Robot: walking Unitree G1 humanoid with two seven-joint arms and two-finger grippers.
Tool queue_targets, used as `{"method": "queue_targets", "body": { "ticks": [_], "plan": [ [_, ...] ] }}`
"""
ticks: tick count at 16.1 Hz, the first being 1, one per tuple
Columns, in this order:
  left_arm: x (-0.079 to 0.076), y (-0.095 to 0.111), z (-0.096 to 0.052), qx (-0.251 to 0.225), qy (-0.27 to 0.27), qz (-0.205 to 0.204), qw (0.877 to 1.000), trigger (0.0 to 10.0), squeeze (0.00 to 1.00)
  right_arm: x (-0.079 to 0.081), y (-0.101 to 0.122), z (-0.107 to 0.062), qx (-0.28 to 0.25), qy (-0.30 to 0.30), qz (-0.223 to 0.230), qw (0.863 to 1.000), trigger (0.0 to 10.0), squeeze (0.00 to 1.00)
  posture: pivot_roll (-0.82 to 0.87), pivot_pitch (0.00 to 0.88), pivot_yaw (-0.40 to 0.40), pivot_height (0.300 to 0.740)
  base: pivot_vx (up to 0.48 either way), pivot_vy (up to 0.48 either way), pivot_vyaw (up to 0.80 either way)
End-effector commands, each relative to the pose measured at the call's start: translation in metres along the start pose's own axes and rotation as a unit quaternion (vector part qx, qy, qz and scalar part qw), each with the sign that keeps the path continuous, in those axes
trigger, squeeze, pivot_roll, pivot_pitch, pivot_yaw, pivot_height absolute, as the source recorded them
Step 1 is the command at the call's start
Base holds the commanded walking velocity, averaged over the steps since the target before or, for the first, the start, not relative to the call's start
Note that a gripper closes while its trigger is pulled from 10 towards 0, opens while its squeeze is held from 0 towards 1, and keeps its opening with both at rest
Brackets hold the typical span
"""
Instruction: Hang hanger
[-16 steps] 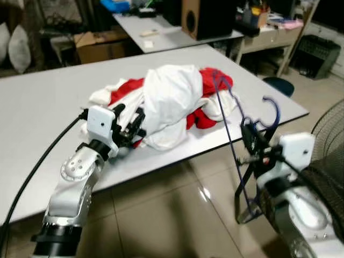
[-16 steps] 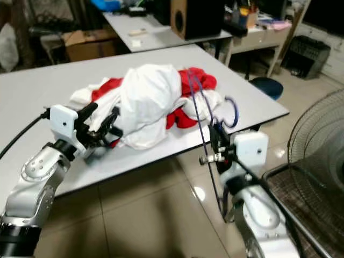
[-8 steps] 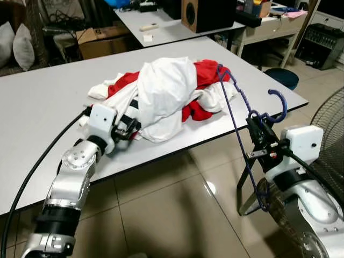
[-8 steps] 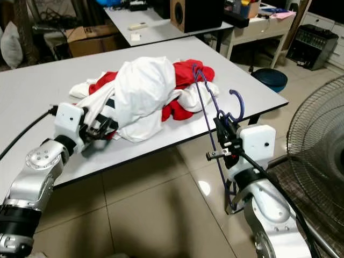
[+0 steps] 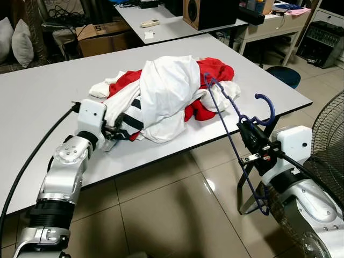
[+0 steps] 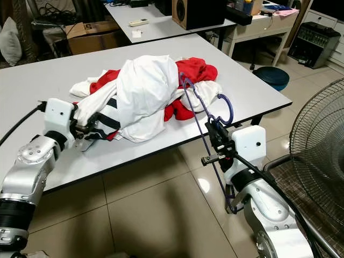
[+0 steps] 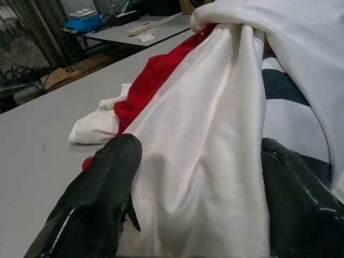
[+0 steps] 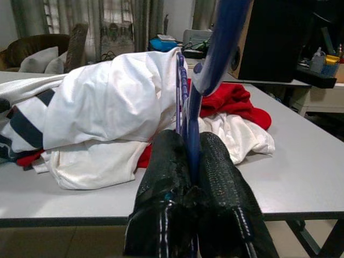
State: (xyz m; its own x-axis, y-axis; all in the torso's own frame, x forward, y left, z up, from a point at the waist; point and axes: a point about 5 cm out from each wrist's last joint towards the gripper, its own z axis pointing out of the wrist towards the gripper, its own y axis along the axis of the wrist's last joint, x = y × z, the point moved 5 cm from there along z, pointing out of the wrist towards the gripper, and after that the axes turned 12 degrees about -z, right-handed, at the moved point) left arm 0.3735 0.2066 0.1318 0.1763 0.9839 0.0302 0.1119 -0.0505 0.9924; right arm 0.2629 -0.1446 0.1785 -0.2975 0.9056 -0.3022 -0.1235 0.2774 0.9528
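Note:
A heap of white, red and striped clothes (image 5: 166, 91) lies on the grey table (image 5: 43, 102). My left gripper (image 5: 111, 132) is at the heap's near left edge, open, with a fold of white cloth (image 7: 199, 161) between its two fingers (image 7: 102, 199). Off the table's front right corner, my right gripper (image 5: 248, 141) is shut on a blue wire hanger (image 5: 231, 134). The hanger's hook (image 6: 226, 107) curls above that gripper. Its far corner is in the air in front of the clothes, and its lower end hangs toward the floor. The shut fingers (image 8: 166, 177) pinch the blue wire.
A standing fan (image 5: 330, 123) is close on the right, beside my right arm. A blue stool (image 5: 282, 75) sits past the table's corner. Behind are a second table with a speaker (image 5: 209, 11) and a cardboard box (image 5: 102, 37). A black cable (image 5: 32, 161) trails from my left arm.
The head view has shifted. My left gripper has pushed into the edge of the clothes heap, with cloth now between its fingers. The right gripper still holds the hanger.

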Motion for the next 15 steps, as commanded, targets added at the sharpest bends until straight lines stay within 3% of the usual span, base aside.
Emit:
{"method": "queue_targets", "body": {
  "ticks": [1, 11, 15],
  "plan": [
    [0.003, 0.002, 0.0, 0.003, 0.001, -0.001, 1.0, 0.0, 0.0, 0.0, 0.004, -0.002, -0.004, 0.004, 0.0, 1.0, 10.0, 0.0, -0.05, 0.0, 0.045, 0.74, 0.0, 0.0, 0.0],
    [0.012, -0.015, -0.004, 0.035, 0.017, -0.022, 0.999, 0.0, 0.0, 0.003, 0.005, 0.002, -0.009, 0.012, 0.002, 1.0, 10.0, 0.0, -0.05, 0.0, 0.036, 0.74, 0.0, 0.0, 0.0],
    [0.017, -0.013, -0.002, 0.03, 0.022, -0.046, 0.998, 0.0, 0.0, 0.003, 0.006, 0.003, -0.012, 0.01, 0.0, 1.0, 10.0, 0.0, -0.06, 0.0, 0.04, 0.74, 0.0, 0.0, 0.0]
  ]
}}
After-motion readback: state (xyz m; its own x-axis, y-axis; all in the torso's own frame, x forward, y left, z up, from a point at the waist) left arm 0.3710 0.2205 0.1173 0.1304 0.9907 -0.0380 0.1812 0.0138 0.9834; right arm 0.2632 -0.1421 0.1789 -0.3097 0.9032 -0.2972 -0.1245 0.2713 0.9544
